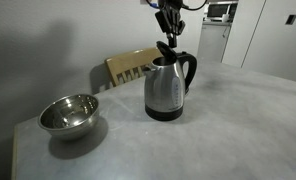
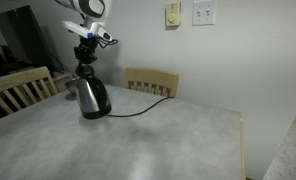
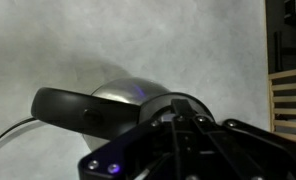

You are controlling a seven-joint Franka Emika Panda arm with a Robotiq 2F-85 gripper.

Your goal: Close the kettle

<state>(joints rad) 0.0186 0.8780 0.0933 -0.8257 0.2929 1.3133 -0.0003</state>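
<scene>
My jaws hang just above the kettle [image 1: 168, 88], right of the bowl [image 1: 68, 113] on the desk [image 1: 238, 130]; they are shut, and the lid [image 1: 168, 50] looks raised, so closing it remains

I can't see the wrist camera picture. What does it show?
Looking down at a slant, the robot's gripper hangs close over the steel kettle, whose black handle curves across the middle. Grey table lies around it, a wooden chair at the right edge.
</scene>
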